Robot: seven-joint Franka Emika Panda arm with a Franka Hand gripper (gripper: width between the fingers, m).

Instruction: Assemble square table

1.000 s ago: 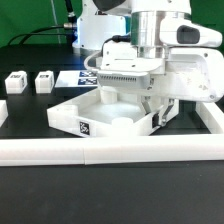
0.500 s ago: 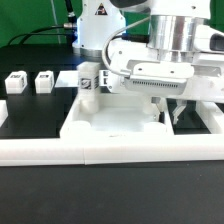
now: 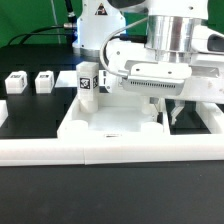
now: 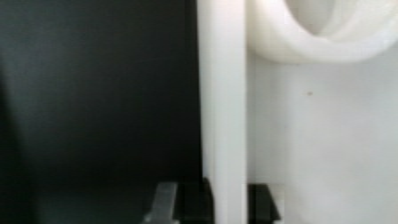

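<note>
Nearest in the exterior view, the long low white border wall runs across the black tabletop. Just behind it lies the square table slab, with its raised rim up and its near edge close along the wall; whether the two touch cannot be told.

The tool comes down from above at the slab's edge on the exterior view's right. In the wrist view the tool is clenched on the slab's rim: the thin white wall stands upright between the two dark fingers, and both press against it. Beside the rim is the slab's pale inner face, with a raised round ring moulded into it. On the rim's other side there is only dark tabletop.

Farther back, at the slab's far corner on the exterior view's left, stands a tagged white piece. It is a separate block, not part of the slab. To the exterior view's left of it, two small leg blocks sit side by side on the tabletop, well apart from the slab. A strip of the marker board shows flat between the nearer block and the tagged piece. Behind everything rises the arm's white body.
</note>
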